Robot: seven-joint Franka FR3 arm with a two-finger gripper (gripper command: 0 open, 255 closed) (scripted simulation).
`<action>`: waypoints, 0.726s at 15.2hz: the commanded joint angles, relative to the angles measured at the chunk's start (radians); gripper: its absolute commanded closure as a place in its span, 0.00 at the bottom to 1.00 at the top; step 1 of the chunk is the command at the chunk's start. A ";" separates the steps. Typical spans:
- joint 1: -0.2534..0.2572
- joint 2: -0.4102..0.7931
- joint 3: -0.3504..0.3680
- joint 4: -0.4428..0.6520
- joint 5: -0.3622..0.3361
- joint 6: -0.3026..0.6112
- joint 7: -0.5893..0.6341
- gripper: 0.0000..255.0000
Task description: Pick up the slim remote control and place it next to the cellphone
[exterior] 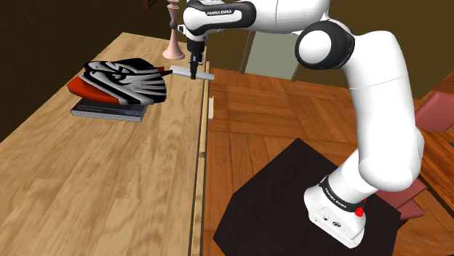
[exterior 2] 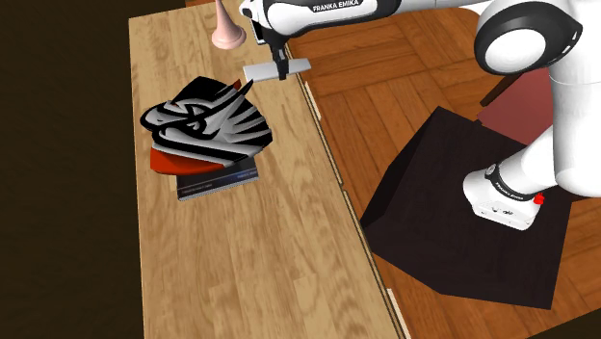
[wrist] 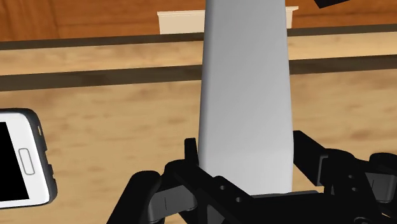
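1. While the jaws stood clenched on the slim grey remote [exterior: 182, 70] [exterior 2: 260, 72] [wrist: 245, 102], gripping it about mid-length, it hung crosswise over the worktop [exterior: 94, 182] [exterior 2: 241, 260] close to the edge that met the wooden floor [exterior: 262, 124]. It looked clear of the surface, though that was a judgement.
2. The cellphone [wrist: 19, 159], white with a black screen, lay flat and screen up on the worktop, off to one side of the jaws and apart from the remote.
3. Slip risk: the remote's body looked smooth and the hold was narrow. A fast swing could have let it pivot or slide out.
4. Clip risk: a pink candlestick-shaped piece [exterior: 173, 45] [exterior 2: 225, 34] stood near the jaws. The remote's long ends could have tipped it on a turn.
5. Snag risk: a black-and-white striped object [exterior: 127, 78] [exterior 2: 207, 120] sat on a red item [exterior: 80, 89] [exterior 2: 178, 162] and a book [exterior: 105, 109] [exterior 2: 217, 180] nearby. A low, wide traverse could have caught it.
6. Drop risk: release from height could have skidded the remote into the phone, or over the near edge onto the floor.
7. Placement risk: lowering without checking the gap could have landed it on the phone, not beside it.
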 commanded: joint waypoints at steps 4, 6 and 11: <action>0.000 0.003 0.000 0.003 0.000 0.001 0.000 1.00; 0.001 0.003 0.000 0.003 0.000 0.001 0.000 0.00; 0.001 0.003 0.000 0.003 0.000 0.001 0.000 0.00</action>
